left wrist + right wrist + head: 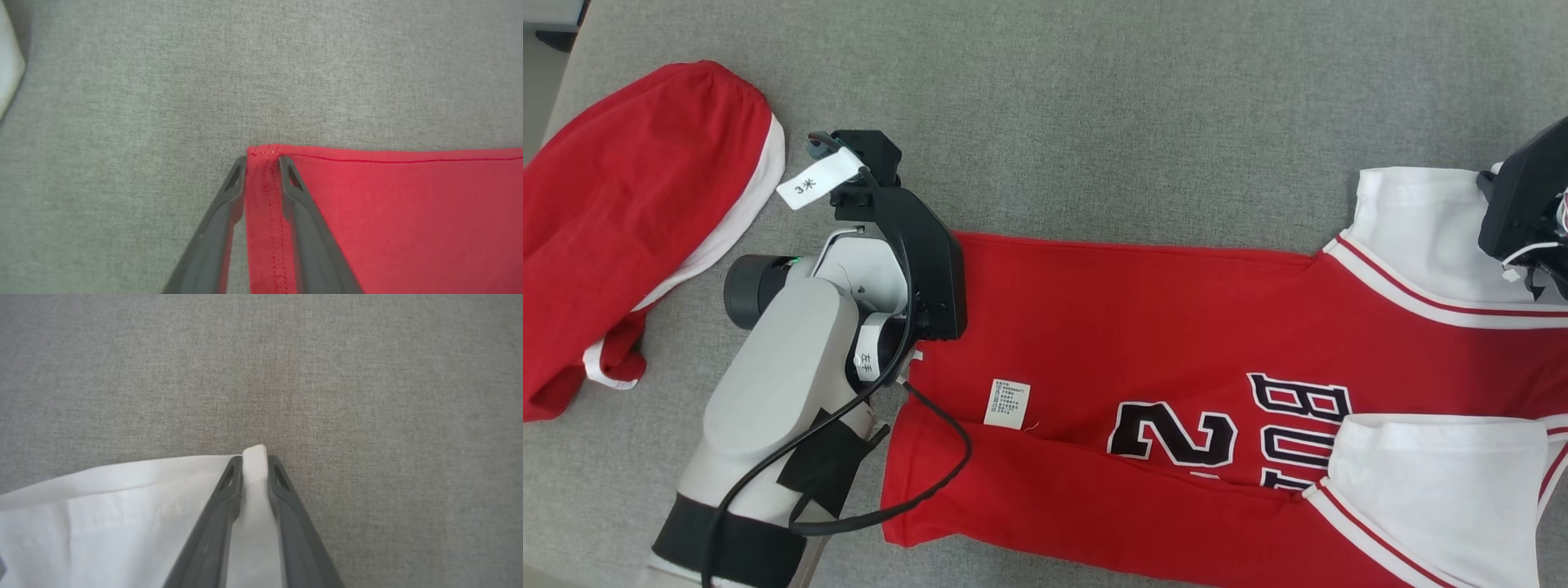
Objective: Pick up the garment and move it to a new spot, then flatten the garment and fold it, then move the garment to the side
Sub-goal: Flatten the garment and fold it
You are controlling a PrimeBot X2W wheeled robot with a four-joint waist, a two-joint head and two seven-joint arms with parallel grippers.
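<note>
Across the grey fabric-covered desk lies a red basketball jersey with white sleeves, spread sideways: its hem points to the robot's left and its shoulders to the right. Black, white-edged print, a "2" and the letters "BU", shows on the chest. The near long edge is folded up over the body, and a small white care label faces up near the hem. One white sleeve lies at the far right corner, and the other sleeve rests on the near fold.

The left gripper grasps the far hem corner. One dark finger presses against the cloth's outer edge, the other sits on the red cloth, and the stitched hem fills the gap between them. The right gripper is clenched on the edge of the far white sleeve, where a small pucker of white cloth stands up between the fingertips.

From the head, the pale left forearm, with its looping black cable and a white paper tag, covers part of the hem. The black right wrist housing sits over the far sleeve. Well apart, at the desk's left end, a second red garment with a white band lies bunched.
</note>
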